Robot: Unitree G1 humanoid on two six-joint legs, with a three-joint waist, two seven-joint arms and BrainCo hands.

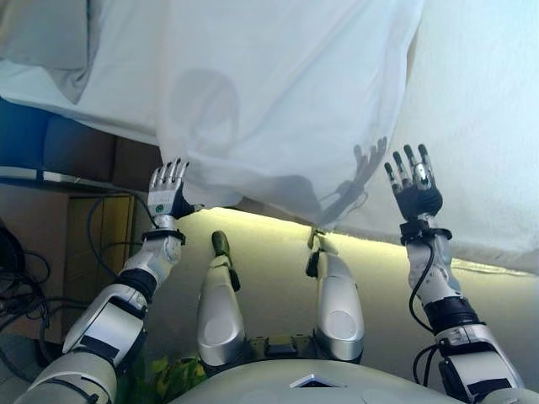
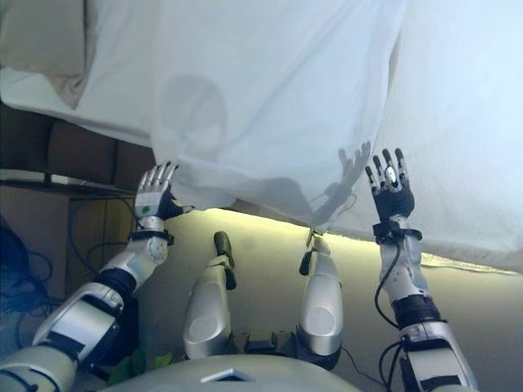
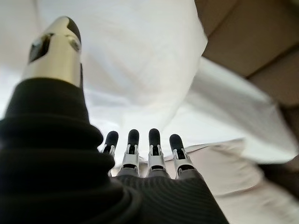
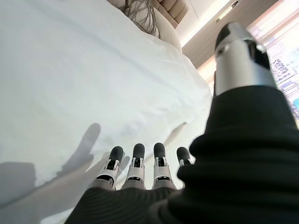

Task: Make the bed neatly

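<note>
A white duvet [image 1: 278,93] covers the bed and hangs over its near edge in loose folds. A pale pillow [image 1: 46,38] lies at the far left of the bed. My left hand [image 1: 167,195] is raised at the duvet's hanging left edge, fingers straight, holding nothing; its fingertips [image 3: 133,137] point at the white cloth. My right hand [image 1: 414,187] is raised in front of the duvet at the right, fingers spread and straight, empty; in its wrist view the fingertips [image 4: 138,151] face the smooth white cover.
A dark wooden bedside unit [image 1: 80,156] stands at the left beside the bed. A lit strip [image 1: 370,244] runs under the bed edge above a pale floor. A padded headboard [image 4: 170,14] shows in the right wrist view.
</note>
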